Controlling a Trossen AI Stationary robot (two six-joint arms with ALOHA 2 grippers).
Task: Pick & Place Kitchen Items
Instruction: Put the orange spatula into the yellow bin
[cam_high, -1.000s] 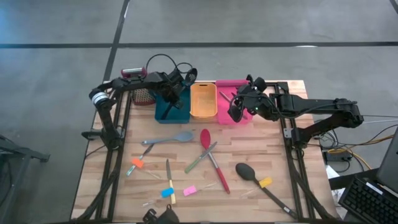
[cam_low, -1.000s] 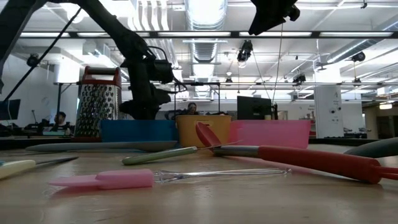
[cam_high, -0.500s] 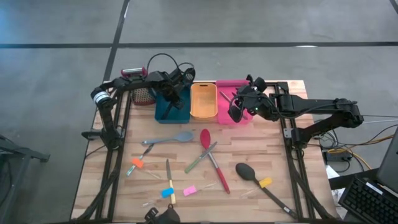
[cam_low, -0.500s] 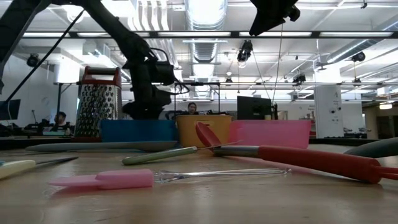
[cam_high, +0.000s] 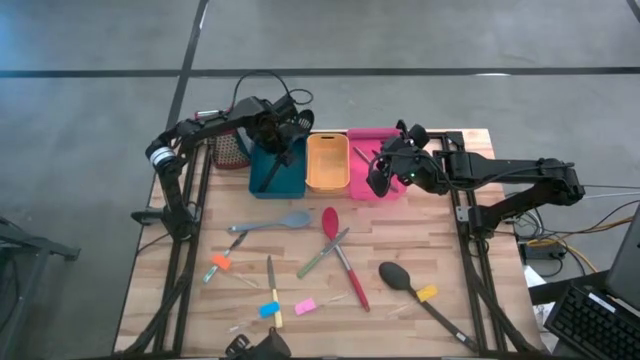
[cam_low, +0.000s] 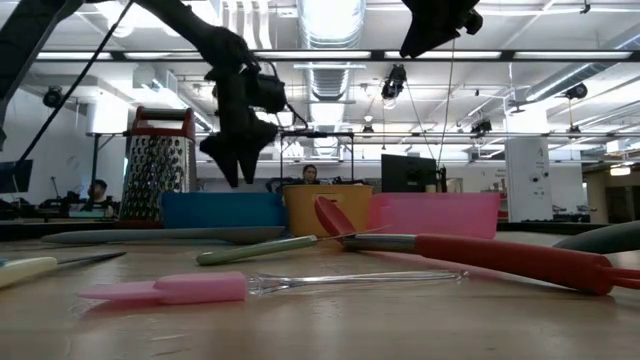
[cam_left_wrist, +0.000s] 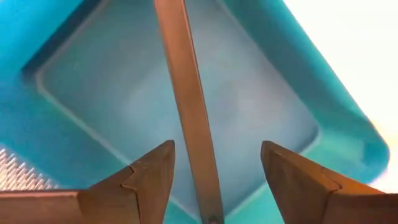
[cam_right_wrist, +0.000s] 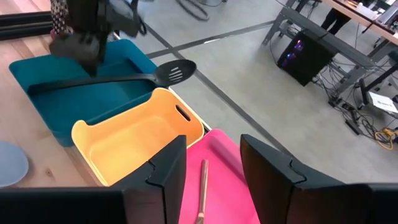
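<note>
Lifted since a second ago, the left claw (cam_high: 272, 125) now hangs above the teal bin (cam_high: 262, 180) instead of sitting low inside it, and its fingers stand apart with nothing between them. The black slotted spatula (cam_right_wrist: 124, 77) lies released in that bin: its handle runs across the bin floor directly below the open claw, seen in the left wrist view as a straight bar (cam_left_wrist: 186, 112) passing between the two fingers, and its slotted head (cam_right_wrist: 175, 72) juts over the bin's far rim toward 12 o'clock.

Over at 1 o'clock the right claw (cam_high: 380, 172) hovers above the pink bin (cam_right_wrist: 230, 180), fingers parted and holding nothing; a slim wooden-handled tool (cam_right_wrist: 202, 186) already rests in that bin. Between them the orange bin (cam_high: 326, 162) looks empty.

For the coming move, the remaining utensils all lie toward 6 o'clock from both claws, well apart from the bins. The grey-blue spoon (cam_high: 270, 223) lies with its long axis 9-to-3 and is nearer the left arm, likely its next pick. The red spoon (cam_high: 340, 252) runs roughly 12-to-6 at the middle of the desk (cam_high: 450, 270), crossed by a green-handled tool (cam_high: 322, 254). The black spoon (cam_high: 405, 284) sits at 5 o'clock, nearer the right arm.
</note>
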